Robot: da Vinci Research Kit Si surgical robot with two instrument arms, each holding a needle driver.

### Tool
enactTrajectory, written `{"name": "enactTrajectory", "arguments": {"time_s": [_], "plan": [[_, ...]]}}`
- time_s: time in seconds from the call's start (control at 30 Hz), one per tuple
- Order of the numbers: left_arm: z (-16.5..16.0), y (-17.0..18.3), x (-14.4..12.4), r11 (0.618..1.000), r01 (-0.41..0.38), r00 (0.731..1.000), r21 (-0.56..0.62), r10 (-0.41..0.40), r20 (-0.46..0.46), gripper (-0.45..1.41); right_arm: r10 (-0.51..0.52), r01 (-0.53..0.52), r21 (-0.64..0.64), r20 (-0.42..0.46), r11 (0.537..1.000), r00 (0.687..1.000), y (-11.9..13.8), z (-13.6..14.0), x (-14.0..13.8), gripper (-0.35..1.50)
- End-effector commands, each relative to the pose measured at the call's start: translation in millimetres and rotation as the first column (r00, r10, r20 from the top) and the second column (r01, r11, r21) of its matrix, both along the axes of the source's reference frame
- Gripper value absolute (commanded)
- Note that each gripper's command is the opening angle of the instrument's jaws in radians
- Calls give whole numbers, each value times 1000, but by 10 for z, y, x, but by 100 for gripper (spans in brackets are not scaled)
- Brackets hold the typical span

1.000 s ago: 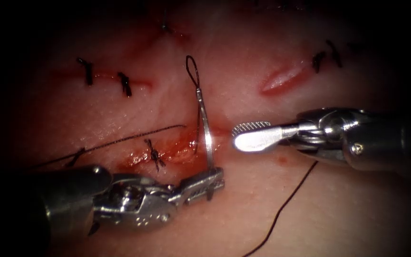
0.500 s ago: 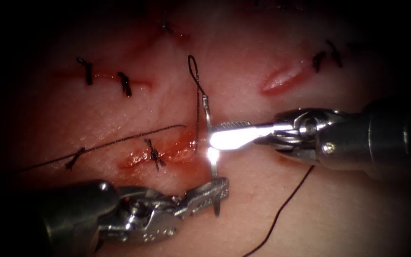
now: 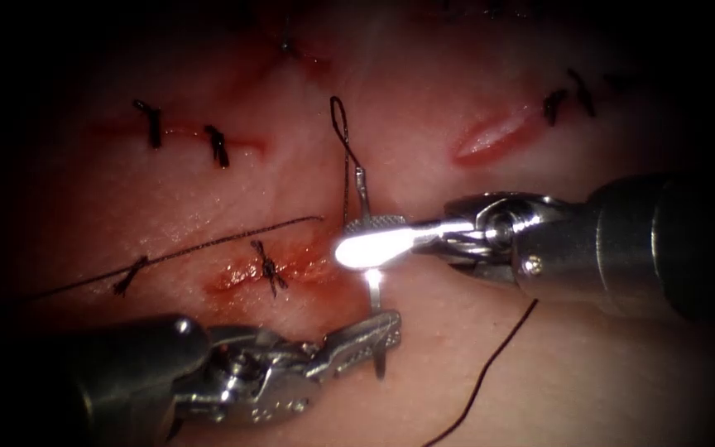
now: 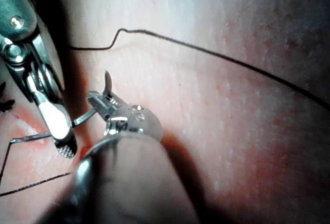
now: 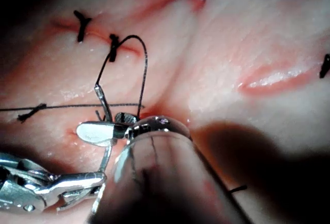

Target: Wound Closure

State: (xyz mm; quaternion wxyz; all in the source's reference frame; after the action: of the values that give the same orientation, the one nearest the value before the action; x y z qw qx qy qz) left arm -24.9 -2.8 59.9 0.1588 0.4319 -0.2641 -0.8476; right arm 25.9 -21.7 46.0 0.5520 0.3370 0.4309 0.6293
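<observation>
My left tool (image 3: 374, 329) comes in from the lower left, its jaws shut on the curved needle (image 3: 376, 290) near its pointed end. The needle stands nearly upright above the tissue (image 3: 424, 364) and is not in it. It is at the right end of the cut (image 3: 291, 266). Its point pokes out below the jaws. My right tool (image 3: 367, 235) reaches in from the right, its jaws open around the needle's middle. Black thread (image 3: 339, 124) loops up from the needle's rear end. The left wrist view shows the left tool (image 4: 103, 104) on the needle (image 4: 82, 118). The right wrist view shows the right tool (image 5: 105, 125) at the needle (image 5: 103, 98).
One stitch (image 3: 268, 269) crosses the cut, which is wet with red fluid. A long thread (image 3: 208, 242) runs left from the cut, and another strand (image 3: 490, 372) lies at the lower right. Stitched cuts (image 3: 184, 132) sit at the upper left, and a partly stitched cut (image 3: 490, 136) at the upper right.
My right tool has moved left until its open jaws straddle the needle. My left tool has sunk slightly with the needle still held.
</observation>
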Motion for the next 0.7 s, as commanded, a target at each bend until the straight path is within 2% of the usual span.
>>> {"name": "enactTrajectory", "arguments": {"time_s": [0.03,0.27,0.33,0.37,0.4,0.43,0.47,0.57,0.6,0.63,0.67,0.7], "plan": [[6,2,-5,1000,0,1000,-1,0,1,-45,-6,6,-3,-12,1000,1000,1,4,12,125],[4,1,-4,1000,-2,1000,0,2,4,-45,-17,17,-20,-12,1000,1000,-1,5,12,116],[4,1,-5,1000,-2,1000,0,2,3,-45,-19,19,-25,-11,999,1000,-1,5,12,106],[3,0,-5,1000,-2,1000,0,2,3,-45,-26,26,-29,-6,999,1000,-1,5,12,91],[3,0,-5,1000,-4,1000,0,4,5,-45,-34,33,-38,-2,999,999,-1,5,12,49],[2,0,-5,1000,-3,1000,0,3,5,-45,-49,52,-82,40,995,998,0,5,11,-17],[1,-1,-5,1000,-5,1000,0,5,6,-45,-31,46,-138,106,989,994,3,5,9,-35],[-1,-2,-4,1000,-4,1000,1,4,6,-45,-7,26,-136,133,990,991,7,6,9,-35],[-2,-1,-4,1000,-5,1000,2,5,7,-30,-10,27,-135,130,990,992,7,6,9,-35],[-3,-1,-3,1000,-5,1000,3,5,8,-3,-13,30,-134,126,991,992,7,6,9,-35],[-3,0,-2,1000,-6,1000,4,6,8,-1,-14,30,-133,124,991,992,7,6,8,-35],[-4,2,-1,1000,-6,1000,6,6,9,20,-18,33,-132,120,991,993,6,6,8,-35]]}}
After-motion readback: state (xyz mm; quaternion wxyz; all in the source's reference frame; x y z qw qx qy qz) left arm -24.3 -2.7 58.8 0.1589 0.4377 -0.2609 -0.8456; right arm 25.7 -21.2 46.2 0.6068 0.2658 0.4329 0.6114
